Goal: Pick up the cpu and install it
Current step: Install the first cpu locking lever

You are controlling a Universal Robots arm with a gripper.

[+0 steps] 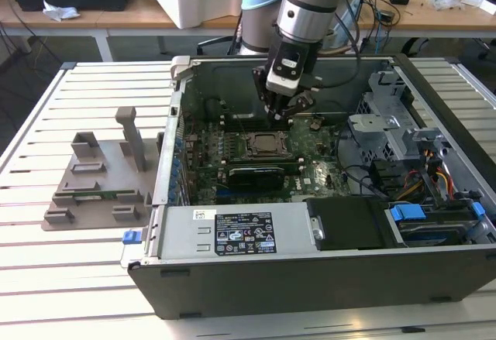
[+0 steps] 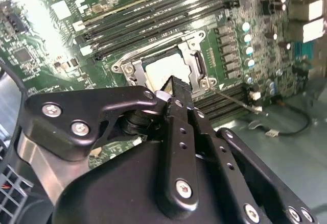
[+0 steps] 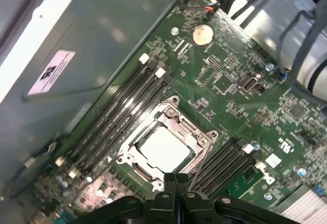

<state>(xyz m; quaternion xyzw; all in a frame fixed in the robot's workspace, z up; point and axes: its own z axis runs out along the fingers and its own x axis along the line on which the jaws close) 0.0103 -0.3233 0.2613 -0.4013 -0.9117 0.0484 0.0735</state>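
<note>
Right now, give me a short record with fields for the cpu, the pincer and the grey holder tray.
cpu: lying flat in the socket, silvery top showing
pincer: shut, apparently holding nothing, poised above the socket
holder tray: on the slatted table, outside the computer case, to the exterior view's left of it

Dark-grey metal computer case (image 1: 310,286), side open, lies on white slatted table (image 1: 46,262). Green motherboard (image 3: 230,96) inside, with black memory slots (image 3: 120,109) in rows and a round silver coin battery (image 3: 202,34). Grey plastic holder tray (image 1: 93,193) on table just beside case, at the exterior view's left.
</note>
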